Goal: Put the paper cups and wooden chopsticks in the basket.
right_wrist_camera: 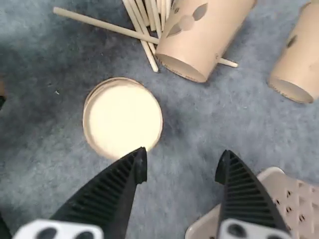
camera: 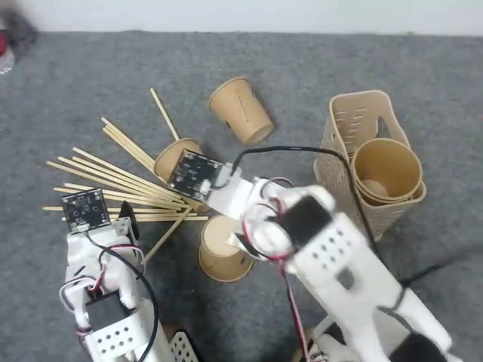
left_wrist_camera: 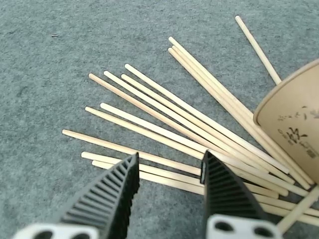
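Note:
Wooden chopsticks [camera: 121, 181] lie fanned on the grey carpet, and my left gripper [left_wrist_camera: 169, 164] hangs open just above their near ends [left_wrist_camera: 174, 124]. One paper cup [camera: 177, 158] lies on its side across the chopsticks [left_wrist_camera: 294, 129]. A second paper cup [camera: 241, 109] lies farther back. A third cup [camera: 223, 249] stands near the right arm, seen end-on as a cream disc [right_wrist_camera: 123, 117]. My right gripper [right_wrist_camera: 183, 157] is open beside that disc, holding nothing. The beige basket [camera: 343, 128] at the right holds stacked paper cups [camera: 385, 170].
The right arm's white body [camera: 332, 256] and its black cable [camera: 302, 151] cross the middle, close to the basket's near side [right_wrist_camera: 279, 199]. Bare carpet lies at the back left. A red and white object [camera: 4, 49] sits at the far left edge.

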